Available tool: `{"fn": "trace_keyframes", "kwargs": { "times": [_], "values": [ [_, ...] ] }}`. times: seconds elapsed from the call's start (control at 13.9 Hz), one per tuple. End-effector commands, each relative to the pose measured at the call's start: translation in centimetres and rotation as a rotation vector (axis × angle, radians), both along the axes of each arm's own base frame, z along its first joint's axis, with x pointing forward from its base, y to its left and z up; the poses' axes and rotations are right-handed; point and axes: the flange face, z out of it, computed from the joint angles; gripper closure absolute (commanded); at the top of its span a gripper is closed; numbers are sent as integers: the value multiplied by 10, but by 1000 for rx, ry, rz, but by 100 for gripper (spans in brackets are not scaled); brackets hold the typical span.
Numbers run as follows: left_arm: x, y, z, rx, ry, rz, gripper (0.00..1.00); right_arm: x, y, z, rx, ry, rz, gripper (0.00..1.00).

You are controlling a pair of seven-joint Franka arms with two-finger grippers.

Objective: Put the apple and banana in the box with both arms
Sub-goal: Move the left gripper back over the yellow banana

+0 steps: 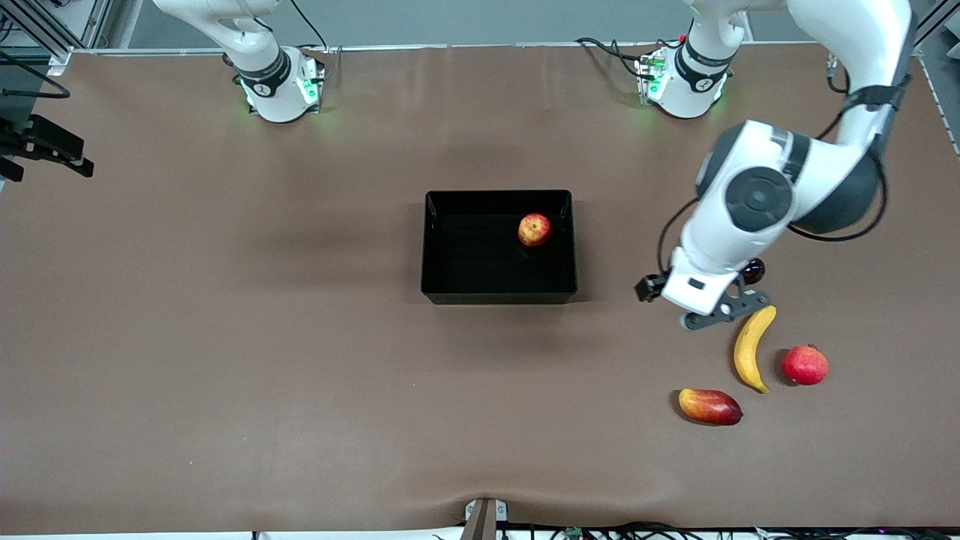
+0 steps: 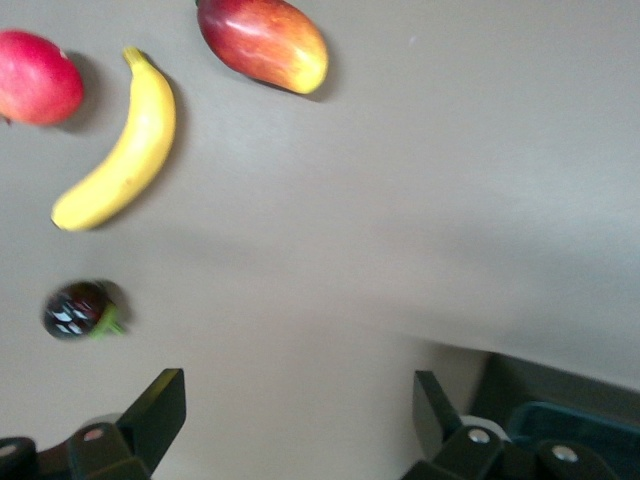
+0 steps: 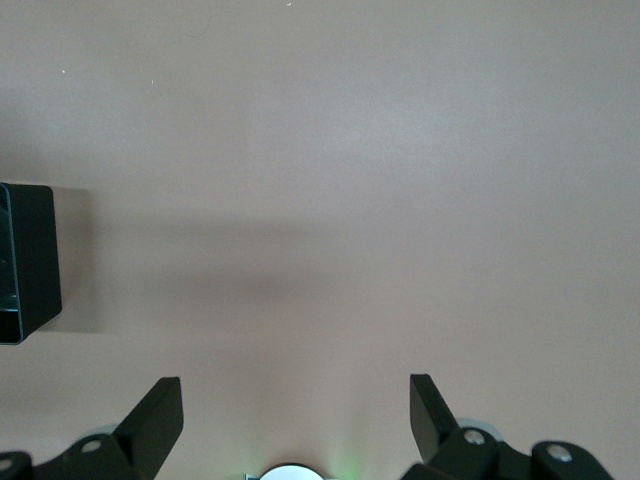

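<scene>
The apple [image 1: 534,229] already lies inside the box [image 1: 435,247], in the part toward the robots' bases and the left arm's end, so half of the job looks done. The banana [image 1: 752,349] is what remains: it lies on the bare desk [image 1: 225,337] toward the left arm's end, well apart from the box and nearer the front camera than it.

Taking the banana as the centre of a clock on the front view, a red round fruit [image 1: 805,365] sits just beside it at about four o'clock, a red-yellow mango [image 1: 709,406] near it at about seven o'clock, and a small dark fruit [image 1: 753,270] at about twelve o'clock, partly hidden by the arm.

The left hand [image 1: 726,310] hovers over the desk at about eleven o'clock of the banana, close to its upper tip; its fingers [image 2: 160,405] stand wide apart with nothing between them. The step in hand appears to be the reach for the banana. Next, the hand probably needs to centre over the banana's middle, turn so the fingers straddle its narrow width, then descend and close, keeping clear of the red fruit alongside.

The right arm waits; its hand [image 3: 295,420] is over bare desk well away from the box, fingers spread and empty.
</scene>
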Motion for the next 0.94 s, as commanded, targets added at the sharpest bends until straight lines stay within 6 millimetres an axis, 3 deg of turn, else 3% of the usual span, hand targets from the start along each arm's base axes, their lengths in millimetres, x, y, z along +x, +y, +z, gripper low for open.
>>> {"fn": "trace_keyframes", "kwargs": {
  "times": [0.0, 0.36, 0.43, 0.86],
  "values": [
    [10, 37, -20, -20, 55, -105, 0, -7, -4, 7, 6, -16, 0, 0],
    [41, 140, -80, -39, 75, -328, 0, -6, -5, 8, 9, -21, -3, 0],
    [43, 153, -94, -28, 71, -361, 0, -7, -9, 8, 18, -20, -11, 0],
    [55, 192, -169, -6, 18, -476, 0, -6, -9, 7, 18, -20, -16, 0]
  ]
}}
